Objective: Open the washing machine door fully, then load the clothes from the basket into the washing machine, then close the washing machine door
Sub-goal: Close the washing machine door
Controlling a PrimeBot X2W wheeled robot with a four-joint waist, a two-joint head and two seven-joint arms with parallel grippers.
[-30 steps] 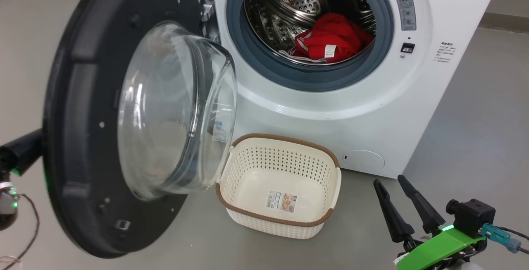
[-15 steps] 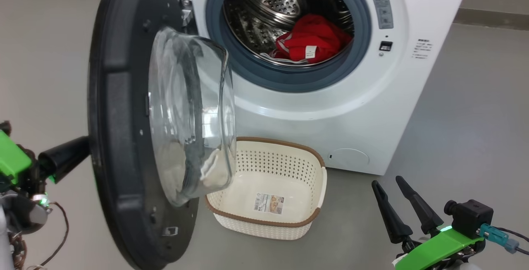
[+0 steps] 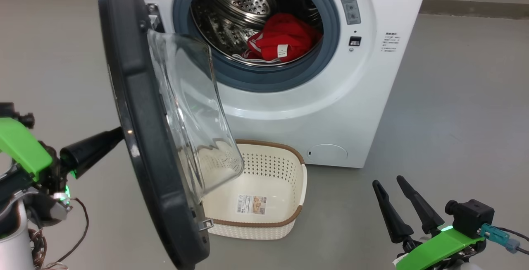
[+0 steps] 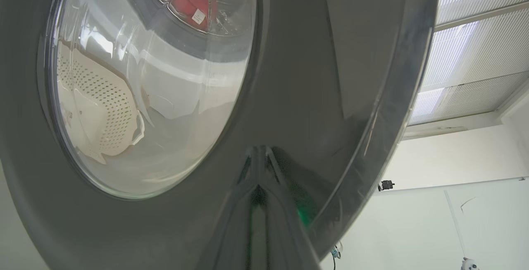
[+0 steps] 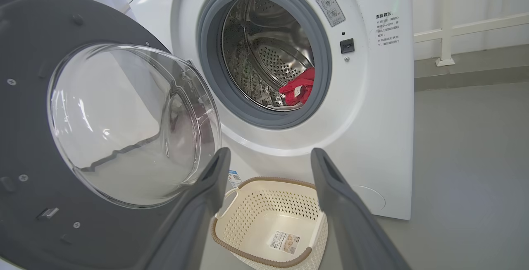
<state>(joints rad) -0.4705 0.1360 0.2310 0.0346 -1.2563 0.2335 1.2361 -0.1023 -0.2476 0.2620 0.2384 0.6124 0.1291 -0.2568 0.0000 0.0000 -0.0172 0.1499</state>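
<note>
The washing machine point(image 3: 289, 108) stands with its drum showing, and the red clothes point(image 3: 283, 38) lie inside it. Its black door point(image 3: 136, 96) stands about half open, edge-on to me, its glass bowl point(image 3: 190, 108) bulging over the basket point(image 3: 295, 216). The basket holds nothing. My left gripper point(image 3: 115, 134) is shut, its tip against the door's outer face point(image 4: 310, 75); the left gripper point(image 4: 258, 150) presses just beside the window. My right gripper point(image 3: 387, 181) hangs open at the lower right, holding nothing. In the right wrist view the right gripper point(image 5: 270, 154) frames the basket point(image 5: 264, 208), the door point(image 5: 25, 96) and the clothes point(image 5: 299, 88).
Grey floor point(image 3: 454, 117) spreads to the right of the machine and in front of the basket. A loose cable point(image 3: 78, 228) hangs by my left arm. A white rail post point(image 5: 445, 55) stands by the wall right of the machine.
The door has swung toward the machine, from facing me to edge-on, with my left gripper following behind it. The head camera has shifted too. My right gripper has moved a little to the right along with it.
</note>
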